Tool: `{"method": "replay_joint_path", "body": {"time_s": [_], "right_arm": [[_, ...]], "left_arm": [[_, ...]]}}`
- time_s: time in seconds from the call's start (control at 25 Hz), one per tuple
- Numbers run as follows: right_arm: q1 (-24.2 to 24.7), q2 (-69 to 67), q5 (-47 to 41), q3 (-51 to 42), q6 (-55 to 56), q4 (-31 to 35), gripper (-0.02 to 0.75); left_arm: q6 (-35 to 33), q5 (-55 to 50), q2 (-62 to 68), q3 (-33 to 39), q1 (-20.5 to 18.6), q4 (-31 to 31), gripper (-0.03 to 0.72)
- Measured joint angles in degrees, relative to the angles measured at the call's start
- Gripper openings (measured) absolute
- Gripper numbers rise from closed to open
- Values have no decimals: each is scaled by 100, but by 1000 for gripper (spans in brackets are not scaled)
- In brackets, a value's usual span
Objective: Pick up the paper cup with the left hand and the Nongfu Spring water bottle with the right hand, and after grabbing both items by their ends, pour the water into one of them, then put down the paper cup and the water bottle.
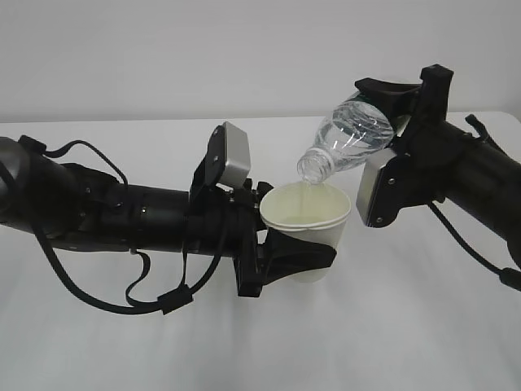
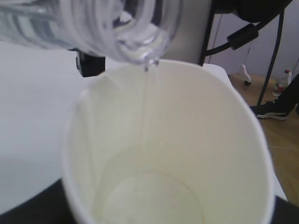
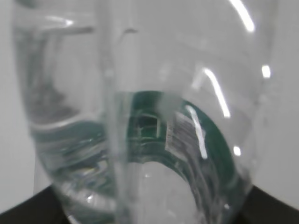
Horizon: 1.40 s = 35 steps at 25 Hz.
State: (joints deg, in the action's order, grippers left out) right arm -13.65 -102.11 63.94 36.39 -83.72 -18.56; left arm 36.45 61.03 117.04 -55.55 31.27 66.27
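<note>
At the centre of the exterior frame, 2 black robot arms meet above a white table [image 1: 391, 342]. The left hand [image 1: 281, 257], reaching in from the left edge, clasps the paper cup [image 1: 308, 218] low on its body, its black jaws wrapped around the lower wall; the cup stands upright with its rolled rim facing up, held clear of the tabletop.

The right hand [image 1: 391, 98], entering from the upper right, grips the Nongfu Spring water bottle [image 1: 348, 140] at its base end. The bottle's long axis runs diagonally from upper right to lower left, its capless neck pointing down and left, the mouth just above the cup's far rim. A thin stream of water [image 2: 145, 98] falls from the mouth in the left wrist frame and runs down the inner wall to a shallow pool at the cup's bottom.

In the right wrist frame the bottle fills the picture, seen from its neck side toward the base. A dark green label band [image 3: 205, 140] curves across the lower centre, carrying a small white printed panel; its lettering is too blurred to read, and no brand name can be made out in any view. A grey box [image 1: 234, 159] sits on the left arm beside the cup, another grey box [image 1: 376, 195] on the right arm under the bottle.
</note>
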Motion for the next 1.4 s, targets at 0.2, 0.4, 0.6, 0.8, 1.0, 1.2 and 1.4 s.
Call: {"method": "replay_joint_path", "body": {"time_s": [0.2, 0.4, 0.6, 0.8, 1.0, 1.2, 1.4], "right_arm": [[0, 0, 0, 0, 0, 0, 419], [0, 0, 0, 0, -10, -10, 419], [0, 0, 0, 0, -10, -10, 419], [0, 0, 0, 0, -10, -10, 419], [0, 0, 0, 0, -10, -10, 419], [0, 0, 0, 0, -10, -10, 419], [0, 0, 0, 0, -12, -10, 419]], "left_arm": [[0, 0, 0, 0, 0, 0, 445], [0, 0, 0, 0, 0, 0, 445], [0, 0, 0, 0, 0, 0, 444], [0, 0, 0, 0, 0, 0, 442], [0, 0, 0, 0, 0, 0, 434], [0, 0, 0, 0, 0, -5, 432], [0, 0, 0, 0, 0, -5, 430]]}}
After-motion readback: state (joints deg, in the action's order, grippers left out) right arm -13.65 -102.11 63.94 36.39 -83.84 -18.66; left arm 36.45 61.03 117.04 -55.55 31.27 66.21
